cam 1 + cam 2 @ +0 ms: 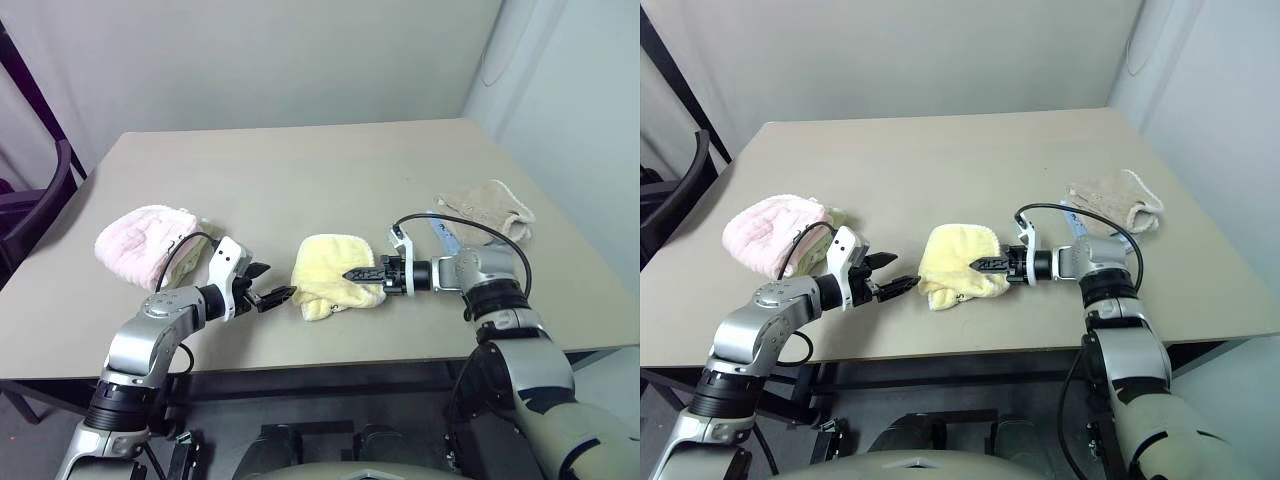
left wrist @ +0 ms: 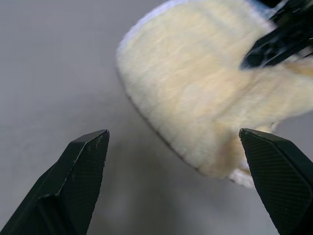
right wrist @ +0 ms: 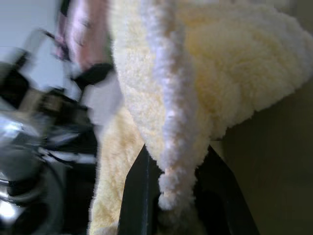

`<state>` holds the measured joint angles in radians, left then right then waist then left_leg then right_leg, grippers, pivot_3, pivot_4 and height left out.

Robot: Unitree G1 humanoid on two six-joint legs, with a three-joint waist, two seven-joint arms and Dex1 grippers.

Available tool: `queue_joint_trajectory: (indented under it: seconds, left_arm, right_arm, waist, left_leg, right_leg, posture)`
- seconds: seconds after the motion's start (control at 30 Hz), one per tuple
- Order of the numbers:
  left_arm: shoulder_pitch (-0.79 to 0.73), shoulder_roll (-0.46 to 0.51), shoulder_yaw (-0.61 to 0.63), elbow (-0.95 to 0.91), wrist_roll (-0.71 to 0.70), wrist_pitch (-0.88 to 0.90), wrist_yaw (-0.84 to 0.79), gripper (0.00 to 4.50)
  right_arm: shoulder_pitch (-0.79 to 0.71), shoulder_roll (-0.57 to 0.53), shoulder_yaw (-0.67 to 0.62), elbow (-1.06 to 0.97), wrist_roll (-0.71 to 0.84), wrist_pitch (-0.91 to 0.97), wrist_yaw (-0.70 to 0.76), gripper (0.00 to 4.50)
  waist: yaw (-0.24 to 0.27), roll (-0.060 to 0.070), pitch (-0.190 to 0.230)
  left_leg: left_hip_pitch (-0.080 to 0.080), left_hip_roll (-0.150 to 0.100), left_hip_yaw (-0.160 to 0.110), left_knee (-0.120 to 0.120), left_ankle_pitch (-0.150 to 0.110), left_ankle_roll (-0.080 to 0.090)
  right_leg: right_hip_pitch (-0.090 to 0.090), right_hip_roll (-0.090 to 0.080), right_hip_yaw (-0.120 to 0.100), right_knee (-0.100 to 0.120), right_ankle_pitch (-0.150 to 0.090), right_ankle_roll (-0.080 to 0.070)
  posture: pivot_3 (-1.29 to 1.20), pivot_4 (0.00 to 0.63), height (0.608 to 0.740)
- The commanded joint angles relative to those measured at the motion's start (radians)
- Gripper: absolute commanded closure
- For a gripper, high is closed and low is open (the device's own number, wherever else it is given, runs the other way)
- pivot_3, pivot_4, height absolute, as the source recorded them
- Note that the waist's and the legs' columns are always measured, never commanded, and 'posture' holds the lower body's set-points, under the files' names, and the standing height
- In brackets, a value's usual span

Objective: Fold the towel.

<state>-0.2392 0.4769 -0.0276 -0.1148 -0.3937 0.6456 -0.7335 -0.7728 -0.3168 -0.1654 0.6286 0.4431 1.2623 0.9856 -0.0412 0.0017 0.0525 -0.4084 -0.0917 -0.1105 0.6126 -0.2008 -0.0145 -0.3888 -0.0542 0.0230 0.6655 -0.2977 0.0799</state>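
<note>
The pale yellow towel [image 1: 335, 274] lies bunched near the front middle of the table [image 1: 300, 170]. My right gripper [image 1: 360, 273] reaches in from the right, shut on the towel's right edge. In the right wrist view, a whitish hem fold of the towel [image 3: 171, 147] is pinched between the fingers [image 3: 134, 196]. My left gripper [image 1: 272, 285] hangs open just left of the towel, apart from it. In the left wrist view, its fingertips [image 2: 85, 156] frame the towel [image 2: 205, 93] with nothing between them.
A pink fluffy towel [image 1: 145, 243] lies at the table's left, behind my left arm. A beige towel [image 1: 487, 208] lies at the right, with a blue-white strip [image 1: 443, 236] beside it. A dark chair [image 1: 35, 205] stands off the table's left edge.
</note>
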Motion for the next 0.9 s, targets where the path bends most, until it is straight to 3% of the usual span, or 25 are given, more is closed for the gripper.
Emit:
queue_joint_trajectory:
  seconds: [0.03, 0.2, 0.37, 0.63, 0.9]
  left_arm:
    - [-0.044, -0.007, -0.011, 0.027, 0.016, -0.039, -0.006, 0.00]
    - [-0.101, -0.031, -0.035, 0.115, 0.036, -0.082, -0.026, 0.00]
    - [-0.173, -0.070, -0.054, 0.226, 0.059, -0.134, -0.045, 0.00]
    - [-0.238, -0.122, -0.070, 0.336, 0.085, -0.188, -0.063, 0.00]
    - [-0.240, -0.137, -0.064, 0.368, 0.097, -0.214, -0.067, 0.00]
  right_arm:
    - [0.000, 0.035, -0.182, -0.237, 0.130, 0.085, -0.125, 4.49]
    - [0.048, 0.141, -0.369, -0.576, 0.221, 0.106, -0.357, 4.49]
    - [0.026, 0.220, -0.550, -0.674, 0.229, -0.046, -0.642, 4.49]
    - [-0.076, 0.202, -0.793, -0.488, 0.333, -0.293, -0.988, 4.49]
    - [-0.115, 0.081, -0.774, -0.244, 0.326, -0.487, -1.065, 4.49]
  waist:
    - [0.001, 0.000, 0.000]
    - [0.003, 0.000, 0.000]
    - [0.007, 0.000, 0.000]
    - [0.022, 0.000, 0.000]
    - [0.022, 0.001, 0.000]
  left_leg:
    - [0.000, 0.000, 0.000, 0.000, 0.000, 0.000]
    - [0.000, 0.000, 0.000, -0.002, 0.000, 0.000]
    - [0.000, 0.000, 0.000, -0.001, 0.000, 0.000]
    - [0.000, 0.000, 0.001, -0.003, 0.000, 0.001]
    - [0.000, 0.000, 0.002, -0.002, 0.001, 0.001]
  right_leg:
    - [0.000, 0.000, 0.000, 0.000, 0.000, 0.000]
    - [0.000, 0.000, 0.000, 0.000, 0.000, 0.000]
    - [-0.001, 0.000, 0.000, 0.000, 0.000, 0.000]
    - [0.000, 0.000, 0.001, 0.000, 0.000, 0.001]
    - [0.001, 0.000, 0.002, 0.001, 0.001, 0.001]
  posture:
    - [0.00, 0.000, 0.740]
    - [0.00, 0.000, 0.740]
    - [0.00, 0.000, 0.740]
    - [0.00, 0.000, 0.740]
    - [0.00, 0.000, 0.740]
